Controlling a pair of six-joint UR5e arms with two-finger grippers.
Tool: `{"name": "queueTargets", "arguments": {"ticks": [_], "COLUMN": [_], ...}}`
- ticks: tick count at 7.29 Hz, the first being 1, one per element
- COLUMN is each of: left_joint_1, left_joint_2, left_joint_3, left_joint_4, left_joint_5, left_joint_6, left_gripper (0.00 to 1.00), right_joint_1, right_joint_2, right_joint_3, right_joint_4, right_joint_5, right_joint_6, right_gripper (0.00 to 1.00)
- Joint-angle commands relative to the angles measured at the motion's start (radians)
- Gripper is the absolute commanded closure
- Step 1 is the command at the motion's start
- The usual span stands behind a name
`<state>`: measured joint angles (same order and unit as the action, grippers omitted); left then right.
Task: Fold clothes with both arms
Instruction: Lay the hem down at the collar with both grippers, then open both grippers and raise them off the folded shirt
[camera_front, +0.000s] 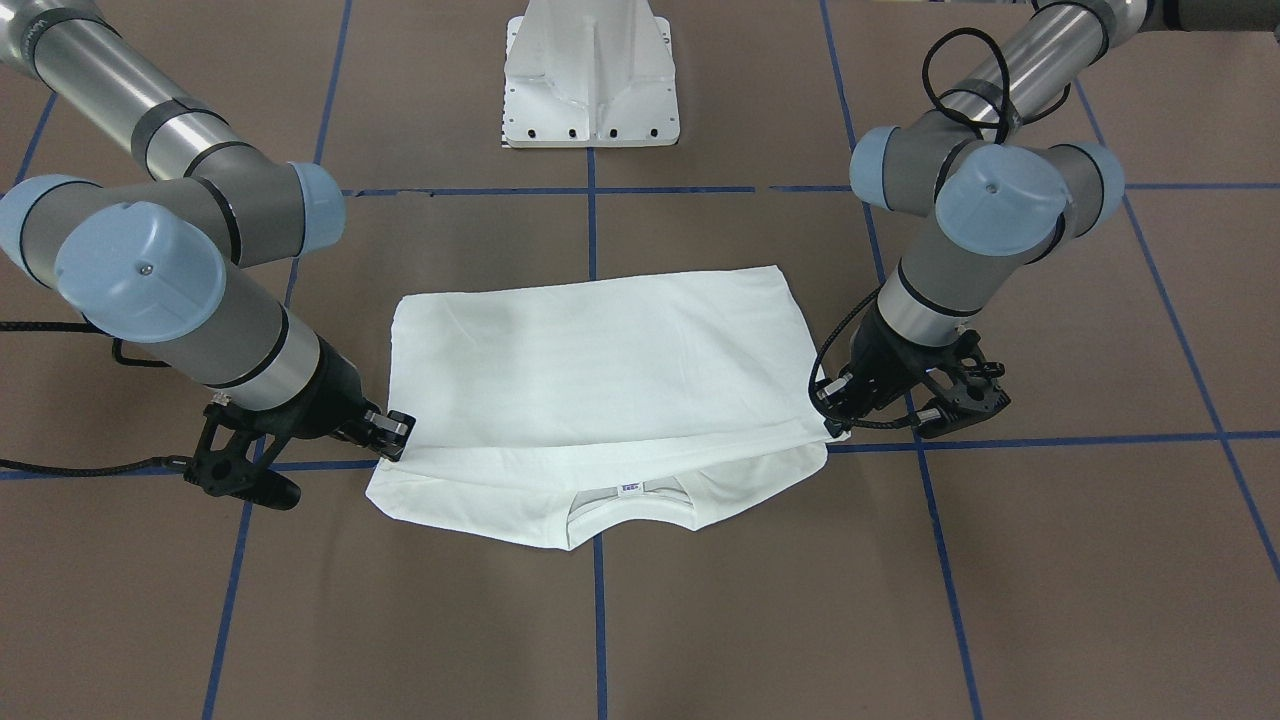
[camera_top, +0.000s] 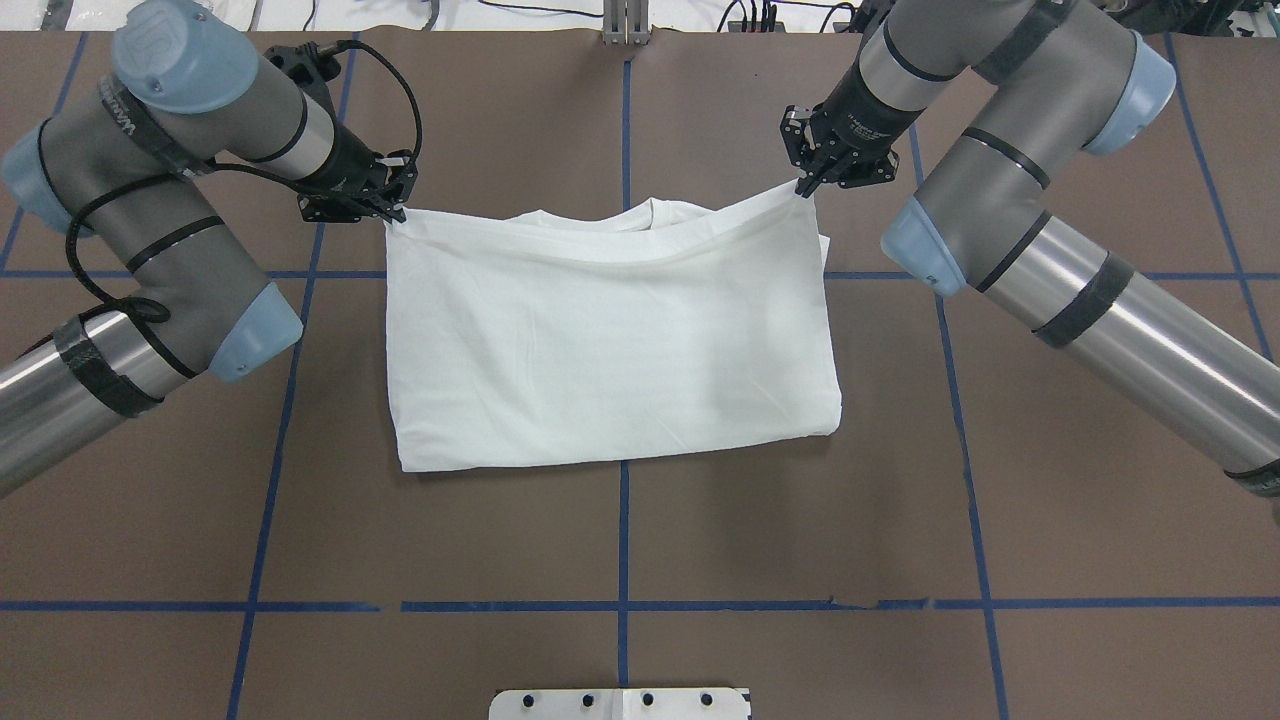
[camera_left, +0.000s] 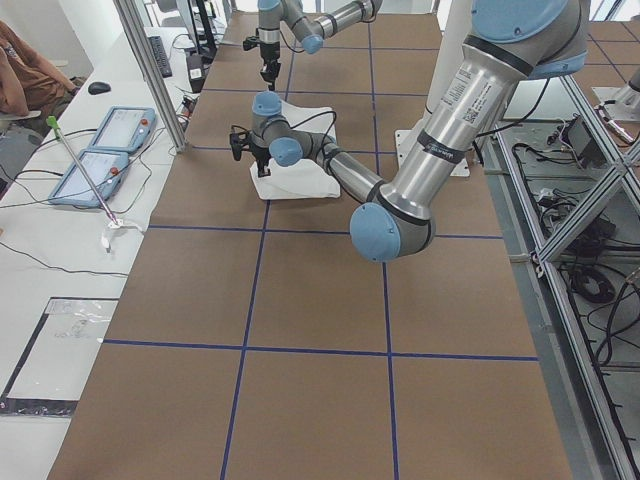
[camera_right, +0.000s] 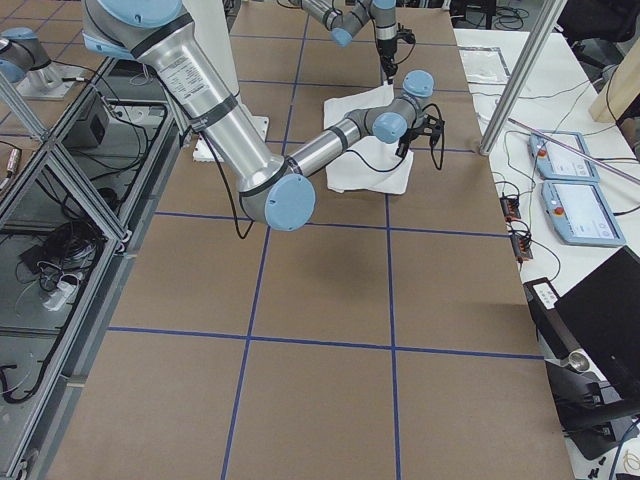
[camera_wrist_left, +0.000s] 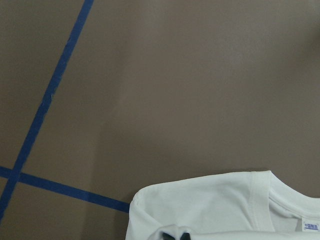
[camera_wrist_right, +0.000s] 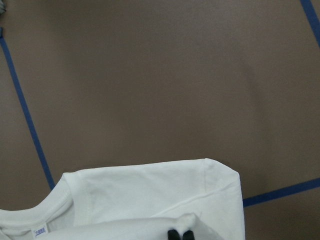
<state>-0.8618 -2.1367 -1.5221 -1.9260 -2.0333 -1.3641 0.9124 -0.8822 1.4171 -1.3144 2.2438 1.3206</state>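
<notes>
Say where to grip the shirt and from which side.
Grip the shirt at the two corners of its top layer beside the collar, coming from each outer side, as the left hand and right hand do. Those corners stick out; the rest lies flat.

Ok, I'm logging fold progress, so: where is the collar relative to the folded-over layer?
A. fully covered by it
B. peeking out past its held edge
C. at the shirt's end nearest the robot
B: the collar shows just beyond the shirt edge that the left end effector and right end effector pinch at its corners.
</notes>
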Motion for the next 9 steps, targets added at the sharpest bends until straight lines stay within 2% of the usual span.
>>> {"name": "queueTargets", "arguments": {"ticks": [1,2,4,5,6,7,8,9], "left_joint_1": [0.001,0.001,0.0,0.0,0.0,0.0,0.0,0.0], "left_joint_2": [-0.002,-0.012,-0.014,-0.025,-0.025,-0.025,-0.025,-0.02], "left_joint_3": [0.01,0.008,-0.001,-0.003,-0.015,-0.023,-0.026,-0.029], "left_joint_4": [-0.001,-0.001,-0.001,-0.002,-0.002,-0.001,0.001,0.001], "left_joint_5": [0.004,0.004,0.004,0.002,0.002,0.002,0.002,0.002], "left_joint_6": [0.002,0.0,0.003,0.007,0.008,0.007,0.004,0.005], "left_gripper": [0.26,0.0,0.0,0.0,0.0,0.0,0.0,0.0], "right_joint_1": [-0.012,-0.024,-0.027,-0.033,-0.068,-0.134,-0.177,-0.196], "right_joint_2": [0.002,0.002,0.0,-0.013,-0.059,-0.154,-0.249,-0.294], "right_joint_3": [-0.001,0.0,0.002,0.043,0.143,0.261,0.381,0.403], "right_joint_4": [0.001,0.003,0.004,0.003,-0.006,-0.006,-0.012,-0.011], "right_joint_5": [-0.009,-0.022,-0.038,-0.038,-0.042,-0.099,-0.119,-0.134], "right_joint_6": [-0.003,-0.001,-0.044,-0.043,-0.025,0.038,0.052,0.068], "right_gripper": [0.73,0.01,0.0,0.0,0.0,0.0,0.0,0.0]}}
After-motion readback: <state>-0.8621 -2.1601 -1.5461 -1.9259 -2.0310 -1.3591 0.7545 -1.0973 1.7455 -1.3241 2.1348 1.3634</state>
